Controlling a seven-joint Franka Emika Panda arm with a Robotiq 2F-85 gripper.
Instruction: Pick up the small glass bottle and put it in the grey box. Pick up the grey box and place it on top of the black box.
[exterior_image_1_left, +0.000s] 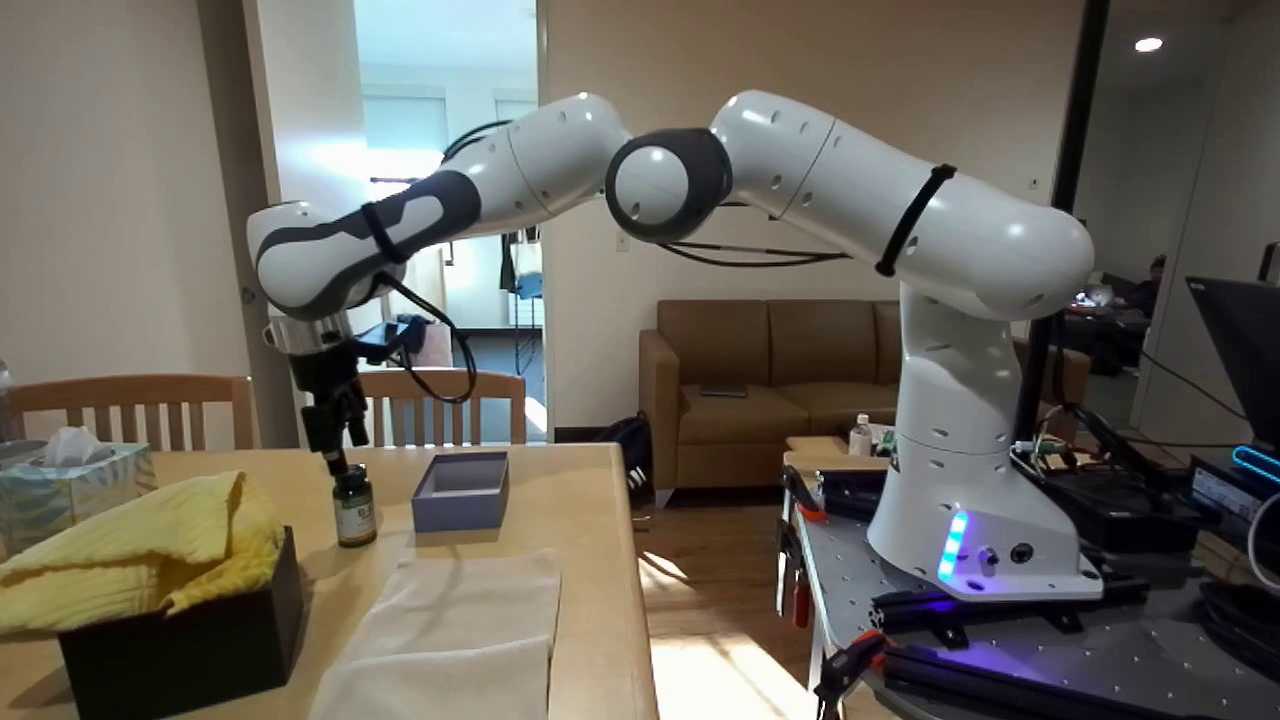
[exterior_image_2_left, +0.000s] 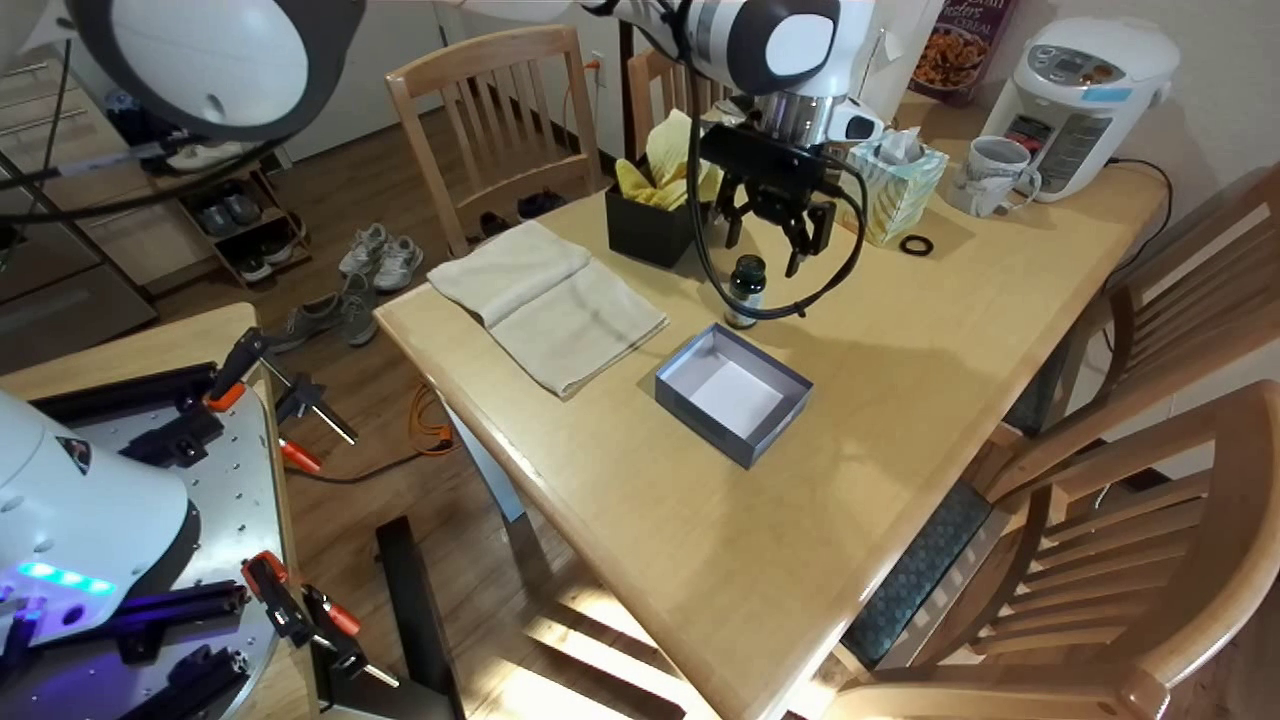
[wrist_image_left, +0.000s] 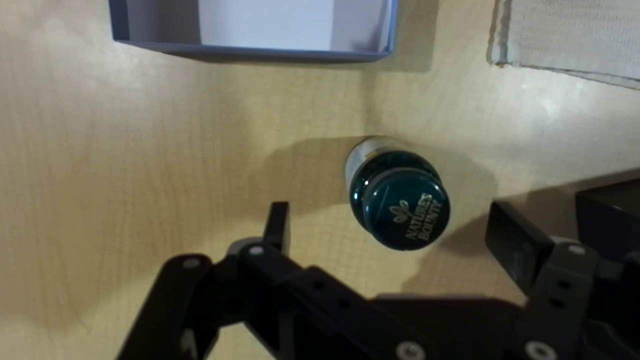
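Note:
The small glass bottle is dark green with a pale label and a dark green cap. It stands upright on the table, also in an exterior view and the wrist view. My gripper is open and empty, pointing down just above the bottle. In the wrist view the cap shows between the spread fingers, apart from both. The grey box is open-topped and empty beside the bottle, also in an exterior view. The black box stands nearby with a yellow cloth in it.
A folded beige cloth lies in front of the grey box. A tissue box, a mug and a white water boiler stand farther along the table. A black ring lies near the tissue box. Wooden chairs surround the table.

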